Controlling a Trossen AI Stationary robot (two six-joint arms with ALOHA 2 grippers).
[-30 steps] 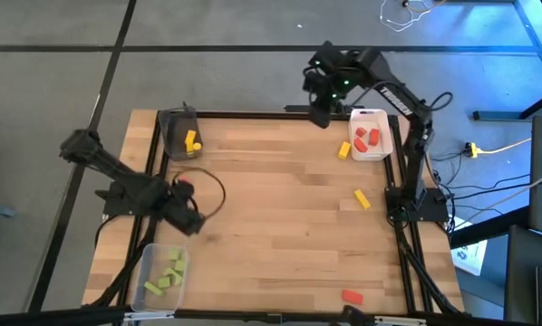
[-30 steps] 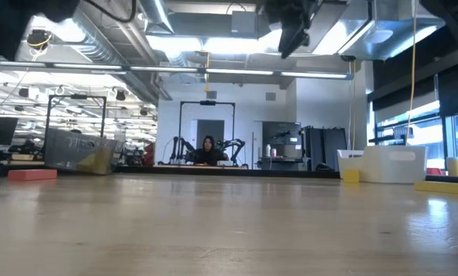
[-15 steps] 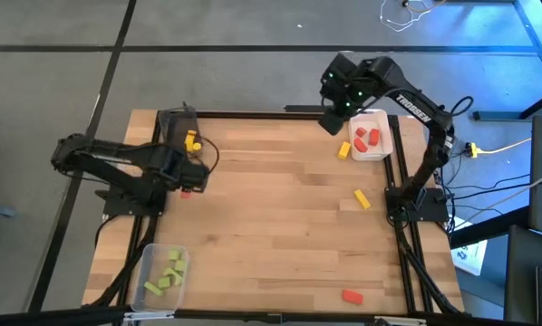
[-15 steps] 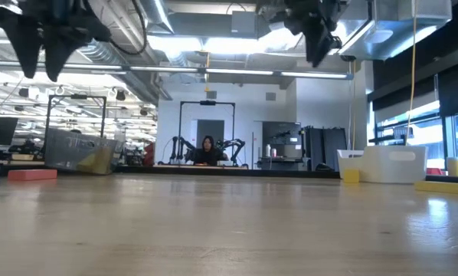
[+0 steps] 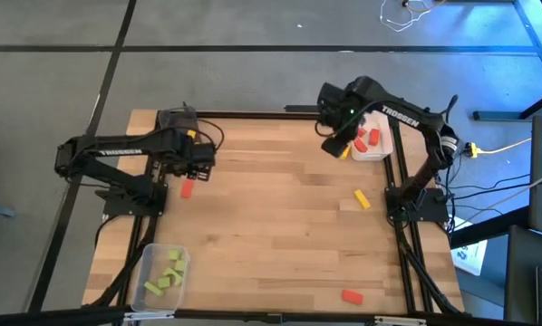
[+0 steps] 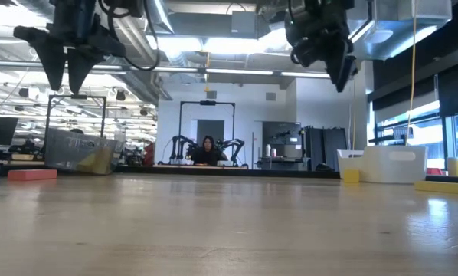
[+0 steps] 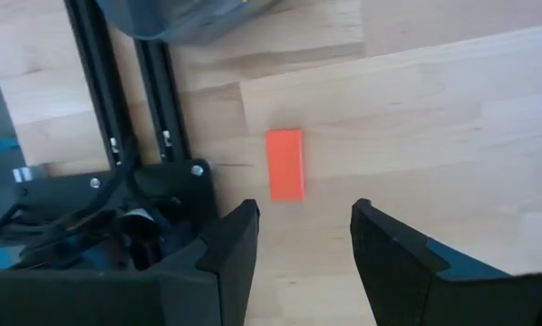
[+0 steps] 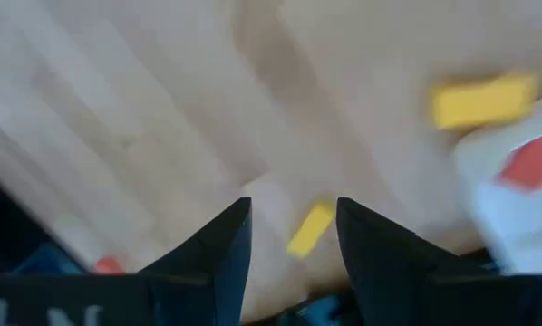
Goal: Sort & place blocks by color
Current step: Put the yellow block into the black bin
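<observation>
Wooden table (image 5: 280, 226) fills the high view, framed by two dark arms. White tray (image 5: 385, 149) at the far right corner holds red blocks (image 5: 366, 139); a dark tray (image 5: 174, 122) at the far left corner holds a yellow block (image 5: 191, 136); a clear tray (image 5: 149, 263) at the near left corner holds light green blocks (image 5: 167, 270).

Left gripper (image 7: 300, 240) hangs above a loose red block (image 7: 285, 164) near the dark tray, fingers spread and empty. Right gripper (image 8: 289, 237) hovers beside the white tray, fingers spread and empty, above a yellow block (image 5: 344, 151) lying just outside it. Another yellow block (image 5: 362, 198) and another red block (image 5: 352, 296) lie loose on the right side.

Risks: the red block sits close to the left arm's base, so a descending finger could nudge it aside; the right gripper could bump the white tray.

White lettering on the right arm (image 5: 405, 113) reads "TROSSEN".
</observation>
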